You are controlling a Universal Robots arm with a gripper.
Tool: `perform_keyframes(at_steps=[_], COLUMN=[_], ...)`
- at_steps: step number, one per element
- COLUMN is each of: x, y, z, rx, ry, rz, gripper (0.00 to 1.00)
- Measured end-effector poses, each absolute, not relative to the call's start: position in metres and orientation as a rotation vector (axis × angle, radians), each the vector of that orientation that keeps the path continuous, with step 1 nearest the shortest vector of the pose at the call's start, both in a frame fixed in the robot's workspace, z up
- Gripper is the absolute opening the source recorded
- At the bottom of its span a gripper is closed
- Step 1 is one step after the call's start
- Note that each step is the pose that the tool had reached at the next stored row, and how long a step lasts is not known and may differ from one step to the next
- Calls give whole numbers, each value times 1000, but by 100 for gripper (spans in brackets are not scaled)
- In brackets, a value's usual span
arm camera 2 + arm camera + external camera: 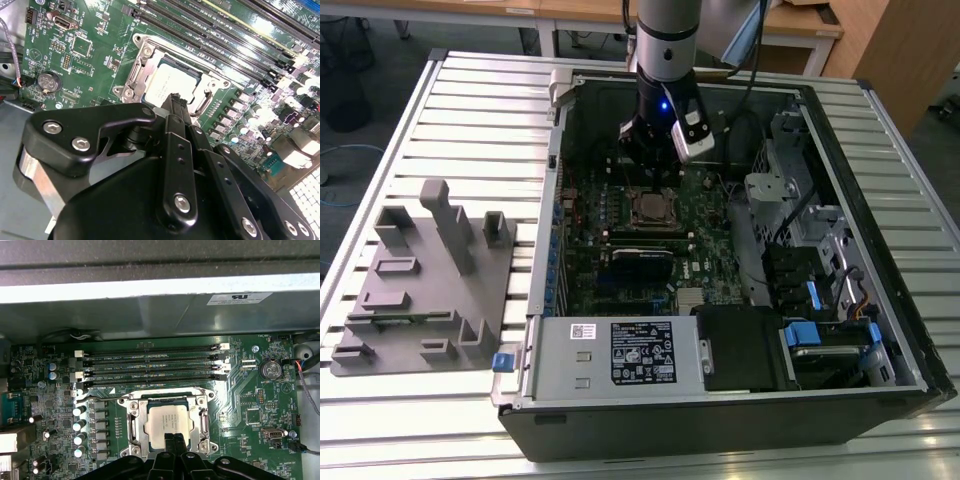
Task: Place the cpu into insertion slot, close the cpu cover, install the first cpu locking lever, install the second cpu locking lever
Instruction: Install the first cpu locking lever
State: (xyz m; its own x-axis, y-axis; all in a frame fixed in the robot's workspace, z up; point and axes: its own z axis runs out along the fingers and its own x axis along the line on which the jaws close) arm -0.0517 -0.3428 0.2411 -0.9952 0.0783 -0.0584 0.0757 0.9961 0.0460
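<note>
I see my tool (175, 439) clenched with nothing in it, its tip just above the near edge of the cpu (167, 422), cpu seated in the insertion slot (165, 401), cpu cover (131, 420) lying flat around it

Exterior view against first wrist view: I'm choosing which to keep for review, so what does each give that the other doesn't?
Exterior view: the grey fixture block on the slatted table, the arm and the power supply. First wrist view: the coin battery and the silver capacitors. Both: the cpu framed by the cpu cover, with the tool at its edge.
</note>
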Motion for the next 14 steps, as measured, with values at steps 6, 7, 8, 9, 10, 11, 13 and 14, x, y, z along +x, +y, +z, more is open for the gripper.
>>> perform_keyframes(at_steps=[6,7,8,9,10,11,13,14], x=[-57,-59,-61,-64,-66,-68,-73,-76], y=[-343,-343,-344,-344,-344,-345,-346,-346], z=[241,241,241,241,241,241,240,240], rx=[119,118,118,118,118,118,118,118], ry=[3076,3074,3072,3071,3069,3067,3064,3061], rz=[67,67,67,67,68,68,68,68], gripper=[11,11,11,11,11,11,11,11])
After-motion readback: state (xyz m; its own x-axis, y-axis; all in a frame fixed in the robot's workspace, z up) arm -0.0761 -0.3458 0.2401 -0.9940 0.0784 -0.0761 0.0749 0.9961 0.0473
